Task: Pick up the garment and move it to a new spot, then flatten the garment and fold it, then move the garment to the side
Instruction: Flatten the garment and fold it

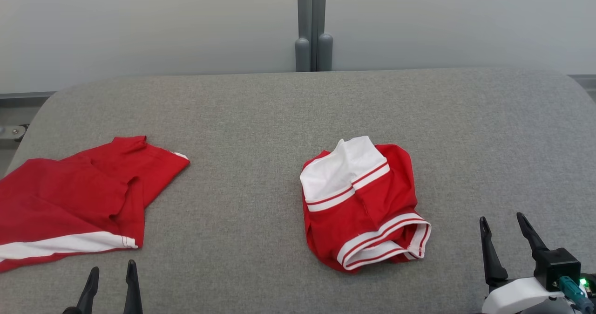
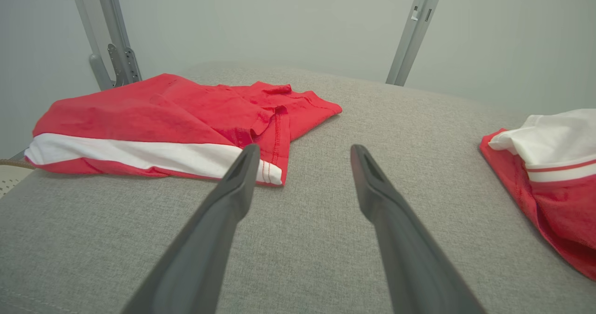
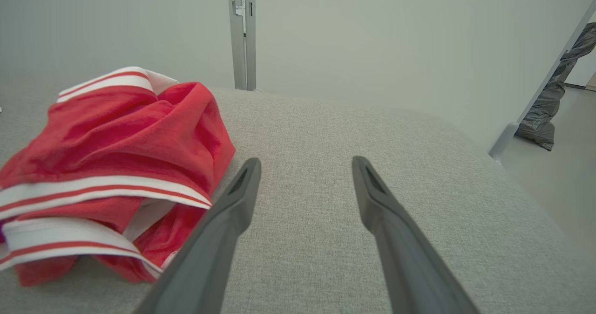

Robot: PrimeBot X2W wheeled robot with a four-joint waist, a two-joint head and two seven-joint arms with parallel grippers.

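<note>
1. Desk (image 1: 260, 118): grey woven cover with rounded far corners. Its near edge is cut off by the bottom of the head view.
2. Wall (image 1: 139, 25): pale and plain, behind the desk, with a grey upright post (image 1: 313, 25) at the middle.
3. Spread garment (image 1: 70, 197): red with one white band near the hem. It lies fairly flat just ahead of the left hand (image 1: 113, 266) and out to its left. The left end is cut off by the frame edge. In the left wrist view one finger overlaps the hem corner, and contact cannot be judged.
4. Crumpled garment (image 1: 363, 211): red with a white panel and white bands edged by thin red stripes. It is bunched in a loose heap on the desk, ahead and to the left of the right hand (image 1: 502, 217), apart from it and between the two hands. The lower layers are tucked under and hidden, so its shape is hard to make out.
5. Wrapped grey bundle (image 3: 549, 104): on the floor off to the right hand's right, partly behind a slanted post, and not identifiable.
6. Left hand: fingers spread wide, holding nothing. Its base is cut off.
7. Right hand: fingers spread wide, holding nothing.
8. Green light (image 1: 582, 282): on the right wrist.
</note>
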